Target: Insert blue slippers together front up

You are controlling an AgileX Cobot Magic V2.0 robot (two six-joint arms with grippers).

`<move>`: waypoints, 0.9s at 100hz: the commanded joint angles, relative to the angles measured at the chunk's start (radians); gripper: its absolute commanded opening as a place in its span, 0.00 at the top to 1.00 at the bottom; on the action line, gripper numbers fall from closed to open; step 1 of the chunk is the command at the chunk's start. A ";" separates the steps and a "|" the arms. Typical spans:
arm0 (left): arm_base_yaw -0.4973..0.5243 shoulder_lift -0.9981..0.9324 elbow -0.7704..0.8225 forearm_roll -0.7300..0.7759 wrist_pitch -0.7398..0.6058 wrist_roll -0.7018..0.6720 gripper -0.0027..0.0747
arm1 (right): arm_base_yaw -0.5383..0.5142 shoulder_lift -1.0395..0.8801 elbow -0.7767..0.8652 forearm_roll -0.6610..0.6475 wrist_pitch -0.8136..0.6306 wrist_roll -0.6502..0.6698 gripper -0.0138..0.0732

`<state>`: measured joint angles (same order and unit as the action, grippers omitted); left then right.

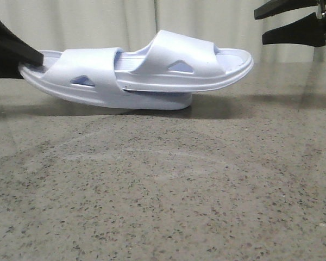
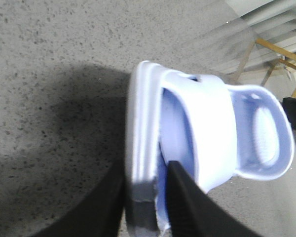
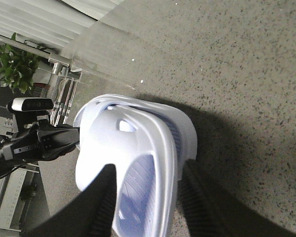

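The two blue slippers are nested in the front view. The left slipper (image 1: pixel 81 73) has the right slipper (image 1: pixel 179 60) pushed through under its wide strap, both soles down. My left gripper (image 1: pixel 35 60) is shut on the left slipper's end; in the left wrist view (image 2: pixel 148 170) its fingers pinch the sole edge of the pair (image 2: pixel 212 128). My right gripper (image 1: pixel 259 26) is open, up and to the right of the right slipper's end, not touching it. In the right wrist view (image 3: pixel 149 168) the pair (image 3: pixel 123 143) shows between its spread fingers.
The speckled grey table (image 1: pixel 163 196) stretches forward of the slippers. A pale curtain (image 1: pixel 98 22) hangs behind. A camera is mounted on my left arm, above its gripper, and a potted plant (image 3: pixel 12 69) stands beyond the table edge. Wooden legs (image 2: pixel 281 59) show off the table.
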<state>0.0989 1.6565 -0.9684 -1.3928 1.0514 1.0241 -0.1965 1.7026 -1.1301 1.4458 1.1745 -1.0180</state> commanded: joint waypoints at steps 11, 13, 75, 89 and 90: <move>0.000 -0.032 -0.033 -0.059 0.015 0.053 0.43 | -0.008 -0.045 -0.030 0.058 0.135 -0.001 0.55; 0.006 -0.032 -0.037 -0.055 0.020 0.063 0.43 | -0.010 -0.045 -0.030 0.058 0.135 -0.001 0.55; 0.179 -0.296 -0.200 0.027 0.157 0.080 0.95 | -0.114 -0.168 -0.030 0.037 0.135 0.024 0.93; 0.158 -0.421 -0.200 0.061 0.039 0.084 0.95 | -0.107 -0.252 -0.030 0.019 0.085 0.024 0.93; 0.154 -0.427 -0.200 0.064 0.024 0.084 0.95 | -0.107 -0.262 -0.030 0.016 0.073 0.024 0.93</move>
<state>0.2724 1.3334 -1.1381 -1.2846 1.1477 1.1002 -0.3050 1.5376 -1.1301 1.4236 1.1811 -0.9914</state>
